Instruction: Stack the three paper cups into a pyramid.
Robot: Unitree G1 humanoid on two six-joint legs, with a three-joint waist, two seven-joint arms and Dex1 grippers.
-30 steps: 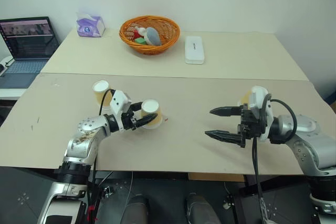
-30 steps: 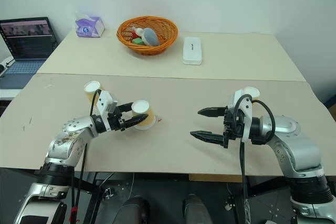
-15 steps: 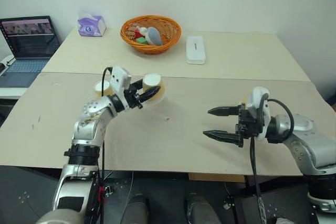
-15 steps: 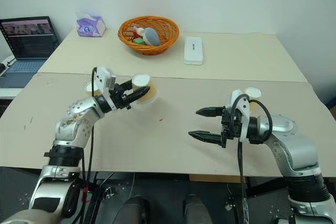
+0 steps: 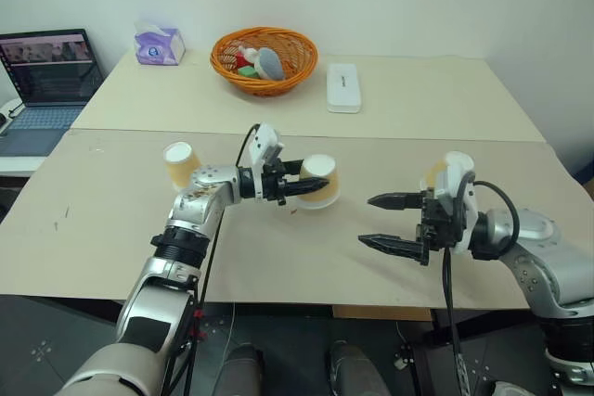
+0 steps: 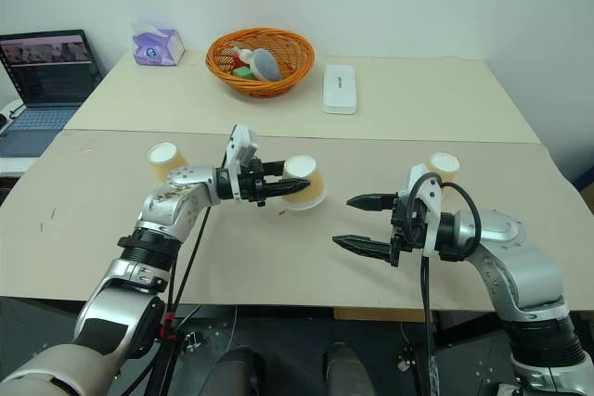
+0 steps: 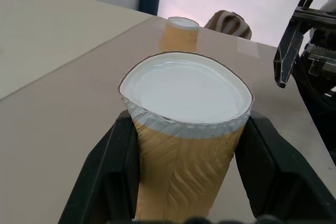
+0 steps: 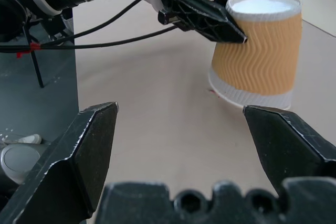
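Note:
My left gripper is shut on one paper cup, held upside down with its white flat bottom up, just over the middle of the near table and slightly tilted. The left wrist view shows that cup clamped between both black fingers. A second cup stands upside down at the left. The third cup stands at the right, just behind my right gripper. That gripper is open with nothing between its fingers, pointing at the held cup a short way off.
On the far table stand an orange basket with items in it, a white box and a tissue box. A laptop sits at the far left. A small red mark lies on the table under the held cup.
My left gripper has lifted its cup off the table and carried it right, toward the middle. The right gripper has stayed in place, open.

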